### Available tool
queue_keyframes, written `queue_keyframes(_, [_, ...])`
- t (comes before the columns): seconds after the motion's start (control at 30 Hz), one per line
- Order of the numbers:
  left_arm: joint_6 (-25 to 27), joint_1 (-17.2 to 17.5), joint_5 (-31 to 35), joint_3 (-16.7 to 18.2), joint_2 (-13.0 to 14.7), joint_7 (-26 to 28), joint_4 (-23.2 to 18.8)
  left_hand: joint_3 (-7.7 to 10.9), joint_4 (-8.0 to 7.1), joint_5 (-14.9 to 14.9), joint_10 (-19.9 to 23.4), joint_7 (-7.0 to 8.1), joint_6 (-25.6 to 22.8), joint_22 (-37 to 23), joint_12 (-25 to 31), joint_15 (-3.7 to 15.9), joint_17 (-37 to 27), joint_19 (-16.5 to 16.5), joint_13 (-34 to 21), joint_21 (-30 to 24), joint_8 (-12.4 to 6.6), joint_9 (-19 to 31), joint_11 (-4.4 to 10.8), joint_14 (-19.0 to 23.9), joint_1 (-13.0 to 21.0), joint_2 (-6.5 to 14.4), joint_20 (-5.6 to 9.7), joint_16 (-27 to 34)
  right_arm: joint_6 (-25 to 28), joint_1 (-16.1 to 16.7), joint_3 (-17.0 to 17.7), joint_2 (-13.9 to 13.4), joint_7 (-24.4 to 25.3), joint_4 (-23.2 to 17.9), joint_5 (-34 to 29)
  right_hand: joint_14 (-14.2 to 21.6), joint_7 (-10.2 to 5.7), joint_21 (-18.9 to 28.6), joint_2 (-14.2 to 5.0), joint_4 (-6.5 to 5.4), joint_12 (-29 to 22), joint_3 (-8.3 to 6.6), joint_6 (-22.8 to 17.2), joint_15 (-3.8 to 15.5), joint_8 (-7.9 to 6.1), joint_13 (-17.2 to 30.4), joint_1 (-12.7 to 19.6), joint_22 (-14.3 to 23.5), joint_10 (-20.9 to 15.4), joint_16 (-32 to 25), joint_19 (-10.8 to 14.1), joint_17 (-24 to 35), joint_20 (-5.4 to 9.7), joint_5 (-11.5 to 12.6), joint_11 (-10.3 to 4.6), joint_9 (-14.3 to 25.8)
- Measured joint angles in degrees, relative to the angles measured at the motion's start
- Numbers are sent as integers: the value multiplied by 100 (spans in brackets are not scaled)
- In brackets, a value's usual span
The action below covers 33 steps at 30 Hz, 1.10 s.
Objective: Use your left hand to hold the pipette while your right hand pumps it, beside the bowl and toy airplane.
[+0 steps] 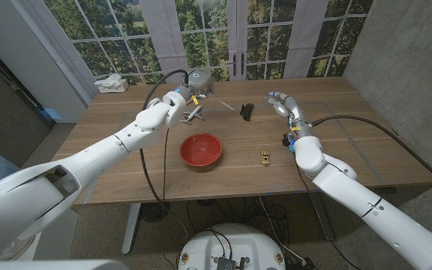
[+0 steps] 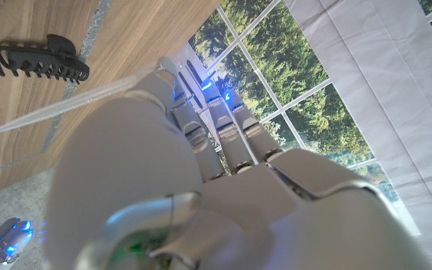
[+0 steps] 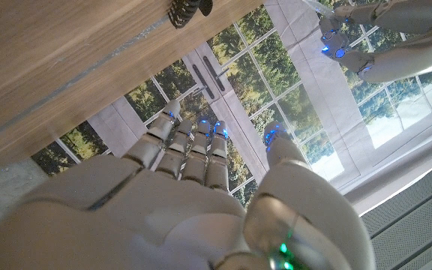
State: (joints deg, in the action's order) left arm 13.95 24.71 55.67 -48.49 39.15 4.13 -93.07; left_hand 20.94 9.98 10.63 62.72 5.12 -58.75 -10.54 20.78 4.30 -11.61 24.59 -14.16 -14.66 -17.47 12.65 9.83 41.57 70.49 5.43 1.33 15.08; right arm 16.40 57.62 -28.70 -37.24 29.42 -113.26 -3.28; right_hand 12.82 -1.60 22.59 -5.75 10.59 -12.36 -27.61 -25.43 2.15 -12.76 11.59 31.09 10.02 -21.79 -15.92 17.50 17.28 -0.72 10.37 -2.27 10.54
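Note:
My left hand (image 1: 189, 85) is raised over the far middle of the table and grips a clear thin pipette (image 1: 220, 104), whose tip slants toward the right. In the left wrist view the pipette (image 2: 66, 105) runs out past my left hand (image 2: 201, 172) over the wood. A small white toy airplane (image 1: 193, 116) lies just below that hand, and the red bowl (image 1: 201, 150) stands nearer the front. My right hand (image 1: 280, 103) hovers to the right of the pipette tip, apart from it, fingers stretched out and holding nothing. The right hand (image 3: 201, 187) shows straight fingers with the thumb set apart.
A black toothed clip (image 1: 246, 111) lies between the two hands, also seen as the clip (image 2: 41, 59) and the clip (image 3: 186, 10). A small brass piece (image 1: 265, 157) sits right of the bowl. A tissue box (image 1: 111, 84) stands at the far left corner. Cables trail off both arms.

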Motion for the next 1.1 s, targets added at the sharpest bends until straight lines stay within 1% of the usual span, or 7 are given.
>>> queue_keyframes(0.2, [-33,-34,89,14,16,-99,-70,-23,9,0,0,21,-21,0,-5,0,0,0,0,0,0,-1,0,0,7,7,0,0,160,-70,-115,19,1,-47,-226,0,9,0,57,0,0,0,-39,0,0,0,64,0,-24,0,61,8,-61,0,24,0])
queue_keyframes(0.27, [-48,-54,135,14,17,-159,-96,-23,9,0,0,21,-21,0,-16,0,1,23,0,0,0,-1,0,0,7,7,23,0,218,-102,-162,25,-3,-62,-309,0,26,0,2,0,0,0,-56,0,0,23,123,0,-63,0,64,16,-65,0,63,22])
queue_keyframes(0.3, [-51,-60,145,14,17,-170,-103,-23,9,-1,0,21,-21,0,-17,0,1,23,0,0,0,-1,0,0,7,7,23,0,226,-108,-172,26,-5,-66,-320,-1,26,0,66,-1,0,1,-56,0,0,27,187,0,-63,0,83,16,-83,0,63,28])
queue_keyframes(0.63, [-128,-171,333,14,-3,-425,-183,-24,8,-1,0,21,-20,0,2,0,1,22,0,0,0,-2,0,0,14,0,22,-28,405,-218,-317,28,-152,-118,-557,61,79,-41,136,-35,0,35,-109,0,0,28,256,-1,-83,-43,143,40,-143,-21,84,27])
queue_keyframes(0.9, [-199,-256,430,-4,-48,-587,-206,-55,-7,-2,0,21,-20,0,2,0,2,22,0,0,0,-3,0,0,13,-1,22,-27,561,-301,-419,5,-319,-178,-717,61,87,-75,137,-63,0,112,-117,0,0,27,257,-1,-71,-43,140,43,-187,-42,96,27])
queue_keyframes(0.97, [-216,-268,451,-8,-54,-640,-206,-55,-7,-3,0,20,-20,0,2,0,2,6,0,0,0,-2,0,0,13,-1,36,-27,609,-339,-462,-6,-369,-192,-755,46,88,-88,213,-88,0,136,-117,15,0,27,333,-1,-71,-43,140,42,-187,-42,96,27])
queue_keyframes(1.1, [-244,-320,487,-29,-90,-708,-206,-55,-7,-5,0,20,-20,0,2,0,2,-1,0,0,0,8,0,0,13,-1,43,-27,676,-385,-506,-17,-450,-209,-808,16,109,-88,212,-109,0,164,-139,1,0,27,330,-1,-67,-43,135,70,-192,-42,100,27])
